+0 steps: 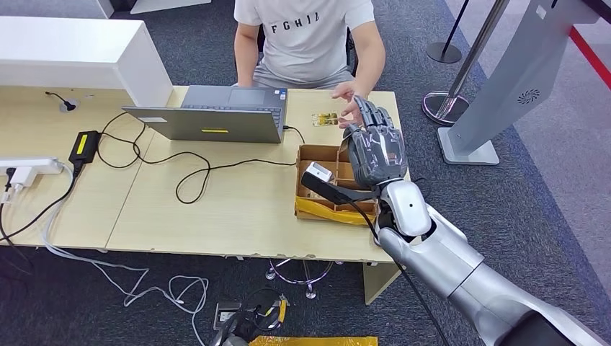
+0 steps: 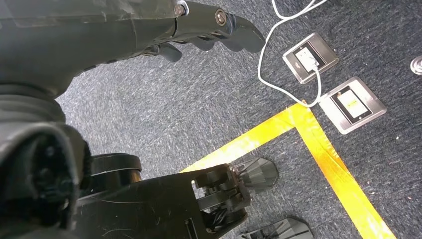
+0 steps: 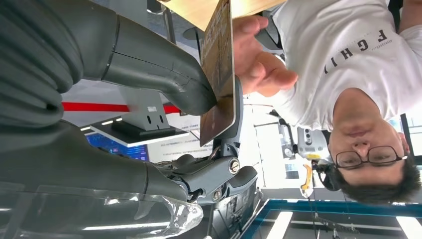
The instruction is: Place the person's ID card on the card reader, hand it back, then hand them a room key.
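My right hand (image 1: 375, 148) is raised above the table's far right corner, fingers pointing at the seated person. In the right wrist view its thumb (image 3: 164, 74) and fingers pinch a brown printed card (image 3: 219, 74) by one end. The person's open hand (image 3: 259, 64) reaches toward the card, and from the head view that same hand (image 1: 349, 97) meets my fingertips. Whether this card is the ID or the room key I cannot tell. Another small yellowish card (image 1: 325, 119) lies flat on the table by the laptop. My left hand (image 2: 149, 30) hangs over the carpet, holding nothing, fingers loosely extended.
An open cardboard box (image 1: 317, 155) with dividers sits under my right forearm, a small white camera on my right wrist showing above it. A grey laptop (image 1: 216, 119), black cables (image 1: 187, 173) and a power strip (image 1: 29, 167) occupy the table's left. A kiosk (image 1: 504, 79) and stanchion base (image 1: 443, 104) stand right.
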Available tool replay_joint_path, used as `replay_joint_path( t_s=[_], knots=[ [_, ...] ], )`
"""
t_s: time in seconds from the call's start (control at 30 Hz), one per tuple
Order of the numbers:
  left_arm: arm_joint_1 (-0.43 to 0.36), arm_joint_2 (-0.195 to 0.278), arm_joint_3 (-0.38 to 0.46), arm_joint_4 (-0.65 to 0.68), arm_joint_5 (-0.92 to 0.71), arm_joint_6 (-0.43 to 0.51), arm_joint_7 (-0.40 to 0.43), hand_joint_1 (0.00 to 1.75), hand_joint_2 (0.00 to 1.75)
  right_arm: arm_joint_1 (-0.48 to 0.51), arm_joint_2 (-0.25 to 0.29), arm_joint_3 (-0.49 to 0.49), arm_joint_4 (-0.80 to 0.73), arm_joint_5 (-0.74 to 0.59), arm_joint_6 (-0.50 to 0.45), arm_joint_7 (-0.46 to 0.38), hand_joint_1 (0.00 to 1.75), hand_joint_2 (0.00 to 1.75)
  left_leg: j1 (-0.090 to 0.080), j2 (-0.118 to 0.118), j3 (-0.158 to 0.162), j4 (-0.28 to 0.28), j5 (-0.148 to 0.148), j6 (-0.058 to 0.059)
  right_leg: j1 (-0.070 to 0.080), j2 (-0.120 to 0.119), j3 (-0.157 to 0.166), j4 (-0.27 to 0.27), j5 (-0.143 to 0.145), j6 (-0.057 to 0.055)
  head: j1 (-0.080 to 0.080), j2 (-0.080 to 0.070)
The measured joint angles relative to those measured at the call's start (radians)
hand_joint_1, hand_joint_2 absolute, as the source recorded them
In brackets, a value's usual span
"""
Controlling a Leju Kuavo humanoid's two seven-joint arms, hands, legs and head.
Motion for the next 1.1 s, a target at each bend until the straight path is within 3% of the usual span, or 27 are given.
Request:
replay_joint_path(
  t_s=[0.67, 0.7, 0.8, 0.83, 0.9, 1.03, 1.1],
  knots=[
    [0.000, 0.000, 0.000, 0.002, 0.000, 0.003, -0.004, 0.00, 0.00, 0.009, 0.023, 0.008, 0.004, -0.049, -0.017, -0.012, 1.75, 1.75, 0.000, 0.000, 0.000, 0.000, 0.000, 0.000, 0.000, 0.000, 0.000, 0.000, 0.000, 0.000, 0.000, 0.000],
    [0.000, 0.000, 0.000, 0.002, 0.000, 0.003, -0.004, 0.00, 0.00, 0.011, 0.023, 0.008, 0.005, -0.050, -0.018, -0.013, 1.53, 1.75, 0.000, 0.000, 0.000, 0.000, 0.000, 0.000, 0.000, 0.000, 0.000, 0.000, 0.000, 0.000, 0.000, 0.000],
    [0.000, 0.000, 0.000, 0.003, 0.000, 0.003, -0.004, 0.00, 0.00, 0.016, 0.023, 0.008, 0.009, -0.054, -0.019, -0.014, 0.22, 1.75, 0.000, 0.000, 0.000, 0.000, 0.000, 0.000, 0.000, 0.000, 0.000, 0.000, 0.000, 0.000, 0.000, 0.000],
    [0.000, 0.000, 0.000, 0.003, 0.000, 0.003, -0.004, 0.00, 0.00, 0.016, 0.023, 0.008, 0.011, -0.055, -0.020, -0.014, 0.00, 1.75, 0.000, 0.000, 0.000, 0.000, 0.000, 0.000, 0.000, 0.000, 0.000, 0.000, 0.000, 0.000, 0.000, 0.000],
    [0.000, 0.000, 0.000, 0.003, 0.000, 0.003, -0.004, 0.00, 0.00, 0.018, 0.024, 0.008, 0.014, -0.057, -0.025, -0.015, 0.00, 1.75, 0.000, 0.000, 0.000, 0.000, 0.000, 0.000, 0.000, 0.000, 0.000, 0.000, 0.000, 0.000, 0.000, 0.000],
    [0.000, 0.000, 0.000, 0.003, 0.000, 0.004, -0.004, 0.00, 0.00, 0.021, 0.032, 0.010, 0.024, -0.044, -0.041, -0.017, 0.00, 0.00, 0.000, 0.000, 0.000, 0.000, 0.000, 0.000, 0.000, 0.000, 0.000, 0.000, 0.000, 0.000, 0.000, 0.000],
    [-0.001, 0.000, 0.000, 0.003, 0.000, 0.004, -0.004, 0.00, 0.00, 0.023, 0.036, 0.014, 0.033, -0.038, -0.046, -0.021, 0.00, 0.00, 0.000, 0.000, 0.000, 0.000, 0.000, 0.000, 0.000, 0.000, 0.000, 0.000, 0.000, 0.000, 0.000, 0.000]
  ],
)
